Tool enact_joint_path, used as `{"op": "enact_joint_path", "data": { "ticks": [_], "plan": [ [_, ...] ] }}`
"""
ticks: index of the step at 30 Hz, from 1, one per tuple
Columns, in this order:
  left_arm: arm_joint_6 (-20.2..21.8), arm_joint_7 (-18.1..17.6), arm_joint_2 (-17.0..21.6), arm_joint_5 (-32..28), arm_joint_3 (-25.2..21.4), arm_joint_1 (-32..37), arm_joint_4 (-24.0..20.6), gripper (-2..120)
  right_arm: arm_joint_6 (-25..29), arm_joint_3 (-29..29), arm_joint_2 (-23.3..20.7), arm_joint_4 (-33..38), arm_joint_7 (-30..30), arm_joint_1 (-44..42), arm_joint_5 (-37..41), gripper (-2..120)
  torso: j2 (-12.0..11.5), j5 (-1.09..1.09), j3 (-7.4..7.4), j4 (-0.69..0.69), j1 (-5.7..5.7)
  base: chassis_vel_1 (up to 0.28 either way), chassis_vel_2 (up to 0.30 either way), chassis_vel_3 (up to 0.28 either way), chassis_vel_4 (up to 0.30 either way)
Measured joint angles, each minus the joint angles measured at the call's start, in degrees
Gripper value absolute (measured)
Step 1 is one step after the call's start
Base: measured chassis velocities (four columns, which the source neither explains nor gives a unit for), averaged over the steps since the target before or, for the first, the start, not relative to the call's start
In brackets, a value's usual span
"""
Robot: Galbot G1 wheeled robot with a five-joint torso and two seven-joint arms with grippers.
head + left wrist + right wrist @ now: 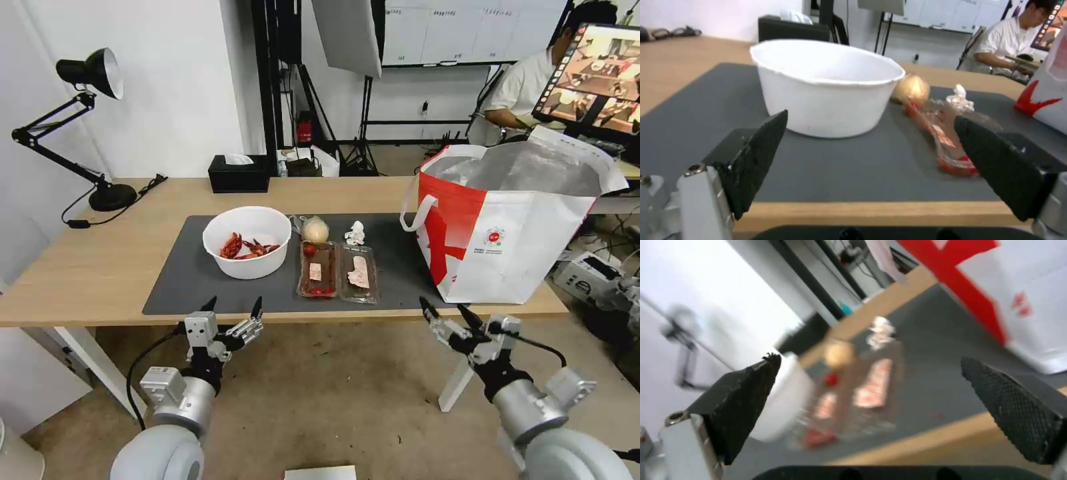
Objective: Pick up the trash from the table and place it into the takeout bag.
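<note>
On the dark grey mat of the table (87,267) sits a white bowl (247,241) (829,86) of red crayfish shells. Right of it lies the clear hinged tray (337,269) (947,136) (853,396) with red scraps. Behind the tray rest a beige wrapped ball (315,230) (912,88) (838,353) and a crumpled white tissue (355,233) (961,96) (881,327). The white and red takeout bag (510,227) (1018,290) stands open at the table's right end. My left gripper (233,307) (869,156) is open, in front of the table edge below the bowl. My right gripper (445,309) (871,410) is open, before the edge near the bag.
A black tissue box (239,173) and a black desk lamp (87,127) stand at the back left of the table. A person sits at a monitor (593,77) behind the bag. Bare floor lies below my arms.
</note>
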Motion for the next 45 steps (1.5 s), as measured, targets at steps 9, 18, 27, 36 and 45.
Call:
{"op": "enact_joint_path", "data": {
  "ticks": [9,18,27,36,45],
  "plan": [
    [-0.1,-0.03,0.55,0.34,-1.51,-0.01,0.04,100,4.51,-9.16,0.42,-0.47,16.07,7.04,21.06,100,0.0,0.0,0.0,0.0,0.0,0.0,0.0,0.0,0.0],
    [2.26,0.0,0.77,0.41,-2.56,0.21,-0.85,100,5.12,-16.48,2.88,-3.3,24.02,15.33,24.93,100,0.0,0.0,0.0,0.0,0.0,0.0,0.0,0.0,0.0],
    [3.3,0.25,-0.03,1.79,-2.95,1.24,-1.27,100,5.73,-18.68,7.69,-7.11,29.23,19.26,26.06,100,0.0,0.0,0.0,0.0,0.0,0.0,0.0,0.0,0.0],
    [3.31,0.29,-0.38,2.18,-3.01,1.78,-1.43,100,5.55,-18.68,11.15,-8.2,31.15,19.14,25.83,100,0.0,0.0,0.0,0.0,0.0,0.0,0.0,0.0,0.0],
    [3.27,0.43,-0.52,2.79,-2.81,2.54,-1.75,100,5.43,-18.28,11.61,-8.39,31.26,19.23,25.69,100,0.0,0.0,0.0,0.0,0.0,0.0,0.0,0.0,0.0]
  ]
}}
